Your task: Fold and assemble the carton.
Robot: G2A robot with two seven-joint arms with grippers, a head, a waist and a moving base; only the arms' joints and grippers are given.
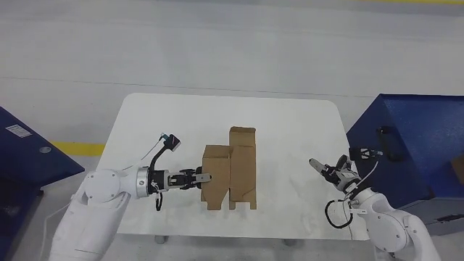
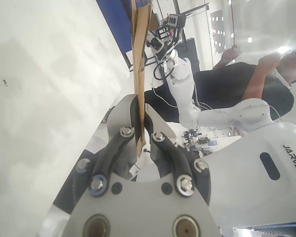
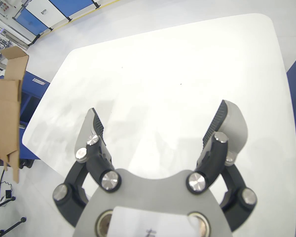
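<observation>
Top view: the left gripper point(image 1: 205, 179) is clamped on the left edge of the flattened brown cardboard carton point(image 1: 232, 170), held over the white rounded table point(image 1: 290, 116), presumably to steady it for unfolding. The right gripper point(image 1: 319, 167) stands well right of the carton, jaws wide, empty.

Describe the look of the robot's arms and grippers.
The left arm and right arm: rounded white shells, black cables at the wrists. The left gripper and right gripper: grey plate, black links, silver bolts, pale grey fingers with ribbed black pads.
</observation>
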